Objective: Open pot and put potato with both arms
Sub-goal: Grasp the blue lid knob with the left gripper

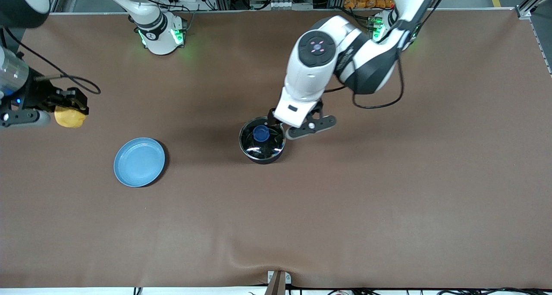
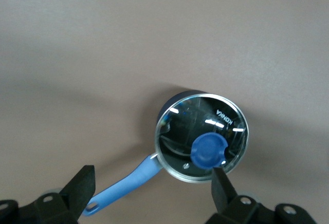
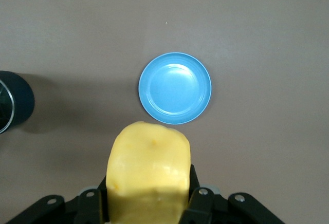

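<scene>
The black pot (image 1: 262,147) stands mid-table with its glass lid (image 2: 201,136) on and the blue knob (image 1: 261,133) showing. Its blue handle (image 2: 123,185) is hidden under the left hand in the front view. My left gripper (image 1: 284,124) is open above the pot's handle side; in the left wrist view (image 2: 154,183) its fingers straddle the handle and the lid's edge without touching. My right gripper (image 1: 71,107) is shut on the yellow potato (image 1: 69,118), held in the air at the right arm's end of the table. The potato fills the lower middle of the right wrist view (image 3: 149,167).
A flat light-blue plate (image 1: 139,161) lies between the potato and the pot, nearer to the front camera; it also shows in the right wrist view (image 3: 175,88). The pot's edge (image 3: 13,103) shows there too. The brown table cover (image 1: 388,200) is bare elsewhere.
</scene>
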You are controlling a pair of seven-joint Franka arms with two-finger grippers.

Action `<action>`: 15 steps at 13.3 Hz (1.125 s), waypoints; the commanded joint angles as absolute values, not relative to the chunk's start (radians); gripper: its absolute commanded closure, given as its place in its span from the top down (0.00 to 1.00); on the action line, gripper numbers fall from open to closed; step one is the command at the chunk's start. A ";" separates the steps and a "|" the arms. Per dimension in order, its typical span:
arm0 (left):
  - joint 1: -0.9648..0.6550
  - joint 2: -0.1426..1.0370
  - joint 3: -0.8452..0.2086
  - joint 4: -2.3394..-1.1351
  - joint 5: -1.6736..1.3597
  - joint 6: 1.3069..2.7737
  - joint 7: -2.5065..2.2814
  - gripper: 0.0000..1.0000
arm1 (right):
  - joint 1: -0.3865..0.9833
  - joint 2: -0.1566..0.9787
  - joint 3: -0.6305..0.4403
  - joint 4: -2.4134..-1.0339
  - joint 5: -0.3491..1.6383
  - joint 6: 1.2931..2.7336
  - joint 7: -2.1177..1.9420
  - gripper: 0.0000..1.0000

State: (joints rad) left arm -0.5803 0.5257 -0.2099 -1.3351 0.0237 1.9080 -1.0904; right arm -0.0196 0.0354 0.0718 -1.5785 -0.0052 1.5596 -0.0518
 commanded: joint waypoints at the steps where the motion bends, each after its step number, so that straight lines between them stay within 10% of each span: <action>1: -0.693 0.603 -0.109 -1.289 0.057 1.977 -1.141 1.00 | -0.003 0.032 0.068 -1.585 0.000 1.577 -0.041 0.00; 15: -0.887 0.802 0.017 -1.218 0.055 2.129 -1.212 1.00 | -0.015 0.034 0.058 -1.586 -0.002 1.566 -0.052 0.00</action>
State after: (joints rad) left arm -0.8663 0.7803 -0.0023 -1.2551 0.0323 2.1228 -1.2013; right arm -0.0091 0.0370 0.0625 -1.5830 -0.0052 1.5698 -0.0511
